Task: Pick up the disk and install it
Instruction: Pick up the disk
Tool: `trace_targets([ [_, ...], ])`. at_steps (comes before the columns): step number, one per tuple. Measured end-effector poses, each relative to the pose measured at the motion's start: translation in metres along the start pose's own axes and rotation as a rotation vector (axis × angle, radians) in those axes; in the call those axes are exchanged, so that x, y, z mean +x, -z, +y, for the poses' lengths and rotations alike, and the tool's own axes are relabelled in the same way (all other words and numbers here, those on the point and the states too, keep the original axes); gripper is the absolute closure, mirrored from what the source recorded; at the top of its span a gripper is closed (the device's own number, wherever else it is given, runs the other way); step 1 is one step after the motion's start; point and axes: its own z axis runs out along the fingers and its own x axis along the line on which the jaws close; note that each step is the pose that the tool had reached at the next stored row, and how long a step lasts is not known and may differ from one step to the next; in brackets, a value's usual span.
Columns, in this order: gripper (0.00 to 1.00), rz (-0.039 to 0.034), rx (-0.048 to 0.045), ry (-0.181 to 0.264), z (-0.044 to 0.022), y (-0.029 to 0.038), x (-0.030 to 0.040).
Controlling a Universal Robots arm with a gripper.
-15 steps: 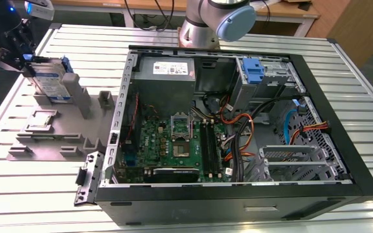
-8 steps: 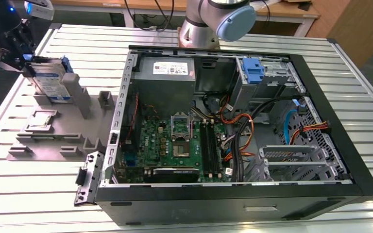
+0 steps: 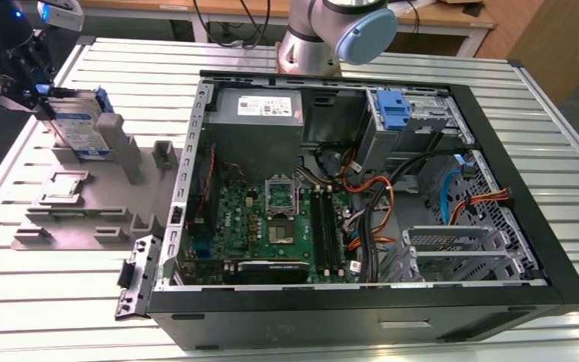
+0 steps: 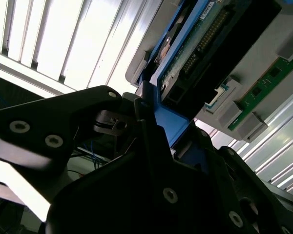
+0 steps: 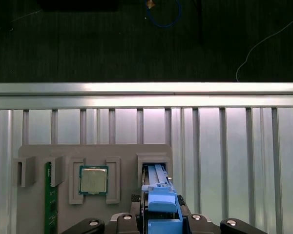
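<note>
The disk (image 3: 76, 124), a silver drive with a white-and-blue label in a blue carrier, stands on edge in a slot of the grey fixture (image 3: 78, 215) at the exterior view's left. My gripper (image 3: 40, 102) is at its upper end, black fingers on either side of the carrier, shut on it. In the second wrist view the gripper (image 4: 147, 113) clamps the blue frame, and the disk (image 4: 193, 48) shows its green circuit side. The first wrist view has the blue carrier of the disk (image 5: 160, 202) rising from its slot between the gripper (image 5: 161, 223) jaws.
The open computer case (image 3: 531, 226) lies in the middle of the slatted metal table (image 3: 28, 317), with a blue bracket (image 3: 395, 113) in its far drive bay and cables nearby. The fixture also holds a processor chip (image 5: 93, 179) and a green memory stick (image 5: 48, 200). The arm's base (image 3: 320, 38) stands behind the case.
</note>
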Motion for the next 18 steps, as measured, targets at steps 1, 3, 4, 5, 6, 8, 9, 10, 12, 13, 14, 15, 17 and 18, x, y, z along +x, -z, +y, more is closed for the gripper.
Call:
trace_targets([
  [1, 0.63, 0.0, 0.0001, -0.001, 0.0, 0.0, 0.0],
  [3, 0.63, -0.0002, 0.0004, -0.007, 0.0, 0.0, 0.0],
  [4, 0.63, -0.0002, 0.0004, -0.008, 0.0, 0.0, 0.0],
  [5, 0.63, -0.0002, 0.0005, -0.008, 0.0, 0.0, 0.0],
  [6, 0.63, -0.0003, 0.0006, -0.009, 0.0, 0.0, 0.0],
  [8, 0.63, -0.0003, 0.0005, -0.009, 0.0, 0.0, 0.0],
  [9, 0.63, -0.0002, 0.0005, -0.009, 0.0, 0.0, 0.0],
  [10, 0.63, -0.0003, 0.0006, -0.009, 0.0, 0.0, 0.0],
  [12, 0.63, -0.0003, 0.0007, -0.009, 0.0, 0.0004, 0.0],
  [13, 0.63, -0.0003, 0.0006, -0.009, 0.0, 0.0007, 0.0],
  [14, 0.63, -0.0003, 0.0005, -0.009, 0.0, 0.0011, -0.0001],
  [15, 0.63, -0.0004, 0.0007, -0.009, 0.0, 0.0013, -0.0001],
  [17, 0.63, -0.0002, 0.0005, -0.009, 0.0001, 0.002, -0.0001],
  [18, 0.63, -0.0003, 0.0005, -0.009, 0.0001, 0.0023, -0.0001],
])
